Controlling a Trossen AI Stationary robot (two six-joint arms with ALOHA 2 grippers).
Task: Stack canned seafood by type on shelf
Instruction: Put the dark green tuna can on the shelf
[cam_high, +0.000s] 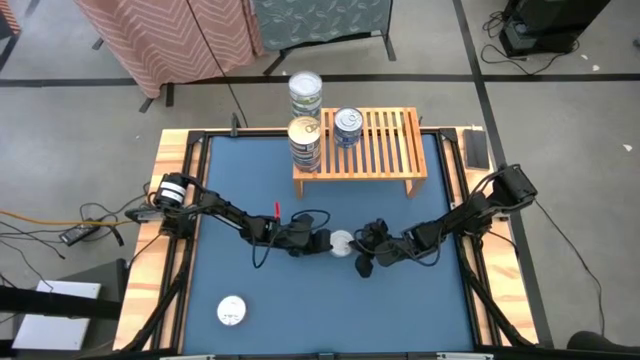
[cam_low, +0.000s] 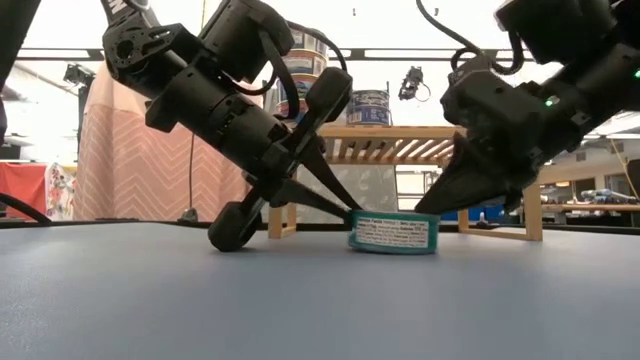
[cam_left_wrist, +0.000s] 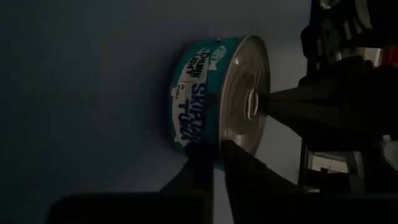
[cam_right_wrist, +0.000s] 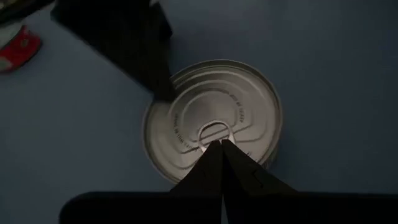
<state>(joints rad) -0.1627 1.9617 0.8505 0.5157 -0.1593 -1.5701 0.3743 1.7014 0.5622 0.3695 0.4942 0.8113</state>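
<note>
Tuna can (cam_low: 393, 232), rigid and slick-lidded, flat on bench; both tools closed-tipped on it; neither grips its rim sidewalls.

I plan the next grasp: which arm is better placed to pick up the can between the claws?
Probably left: the left claw sits low at the can's rim. The right claw is shut, tips on the lid's tab, and must reopen first.
</note>
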